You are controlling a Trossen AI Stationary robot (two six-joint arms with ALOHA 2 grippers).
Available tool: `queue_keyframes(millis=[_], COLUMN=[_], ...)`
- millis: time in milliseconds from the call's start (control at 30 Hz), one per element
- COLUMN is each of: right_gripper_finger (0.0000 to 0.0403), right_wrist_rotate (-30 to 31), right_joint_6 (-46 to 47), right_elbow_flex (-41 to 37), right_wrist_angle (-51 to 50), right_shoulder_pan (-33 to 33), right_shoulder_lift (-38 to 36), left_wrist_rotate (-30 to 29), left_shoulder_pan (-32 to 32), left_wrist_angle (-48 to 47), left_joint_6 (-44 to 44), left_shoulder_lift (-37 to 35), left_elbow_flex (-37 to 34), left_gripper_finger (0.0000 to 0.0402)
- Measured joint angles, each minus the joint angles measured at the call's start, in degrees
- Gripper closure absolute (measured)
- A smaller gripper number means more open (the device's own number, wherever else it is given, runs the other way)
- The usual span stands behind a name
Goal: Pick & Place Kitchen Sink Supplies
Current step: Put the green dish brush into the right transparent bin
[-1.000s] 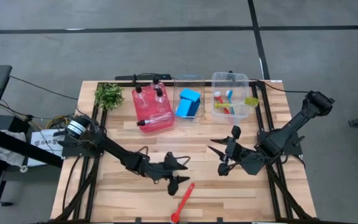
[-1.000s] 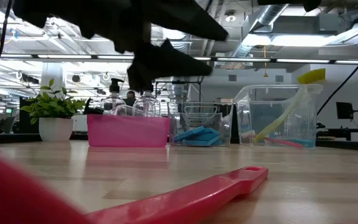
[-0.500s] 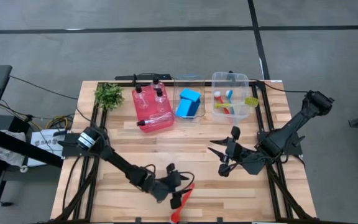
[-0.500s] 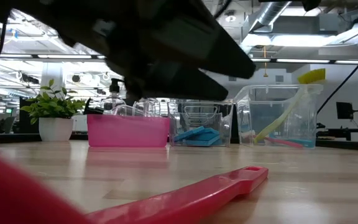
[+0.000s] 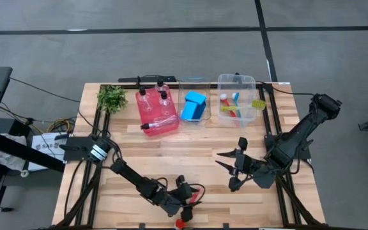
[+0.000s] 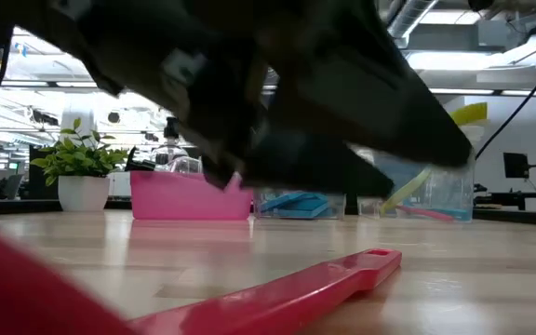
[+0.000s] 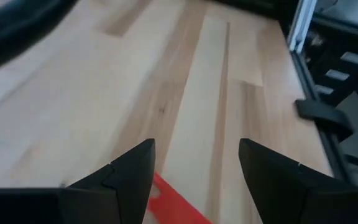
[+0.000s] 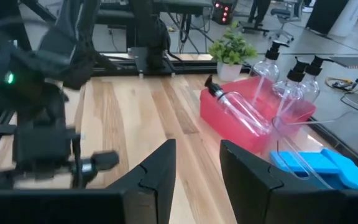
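A red long-handled brush [image 5: 199, 189] lies flat on the wood near the table's near edge; the low view shows its handle [image 6: 296, 284] resting along the boards. My left gripper [image 5: 187, 199] hangs just above the brush's middle, open, a finger on either side of the red handle [image 7: 169, 202], and covers that stretch from above. I see no touch. My right gripper [image 5: 234, 170] is open above the table's right half, holding nothing. Clear pump bottles [image 5: 157, 102] are in the red bin, blue sponges [image 5: 195, 105] and other brushes [image 5: 238, 105] in clear bins.
The red bin [image 5: 147, 118], a clear bin [image 5: 204, 82] and another clear bin [image 5: 253, 83] stand in a row along the far edge, with a leafy plant [image 5: 112, 97] at the far left. Bare wood lies between the bins and both grippers. The brush lies close to the near edge.
My left gripper has moved toward the table's near edge and down, from beside the red brush's far end to over its middle, staying open. My right gripper has shifted a little toward the near edge. The brush has not moved.
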Motion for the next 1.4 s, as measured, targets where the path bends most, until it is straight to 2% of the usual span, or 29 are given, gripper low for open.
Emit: queue_keyframes(millis=[233,533,800,933,1167,1400], right_gripper_finger=[0.0285,0.0285,0.0285,0.0285,0.0285,0.0285], right_wrist_rotate=[0.06,0.15,0.11,0.09,0.0,0.0], right_joint_6=[-0.02,-0.02,-0.03,-0.04,-0.02,-0.03], right_elbow_flex=[0.0,0.0,0.0,0.0,0.0,0.0], right_wrist_angle=[0.22,-0.16,-0.44,-0.46,-0.48,-0.48], right_shoulder_pan=[-0.09,-0.11,-0.09,-0.07,-0.09,-0.09], right_shoulder_lift=[-0.03,-0.03,-0.03,-0.03,-0.03,-0.03], left_wrist_rotate=[0.04,-0.59,-5.84,-8.48,-9.14,-10.7], left_shoulder_pan=[0.02,0.29,1.91,2.69,3.15,2.68], left_wrist_angle=[-5.79,-11.35,-21.44,-23.17,-25.67,-24.09], left_joint_6=[-5.6,-6.01,-5.68,-3.0,0.55,4.85], left_shoulder_lift=[2.9,2.55,2.42,2.39,-2.07,-7.36], left_elbow_flex=[2.31,2.53,2.54,2.45,1.77,2.05], left_gripper_finger=[0.0167,0.0167,0.0167,0.0167,0.0167,0.0167])
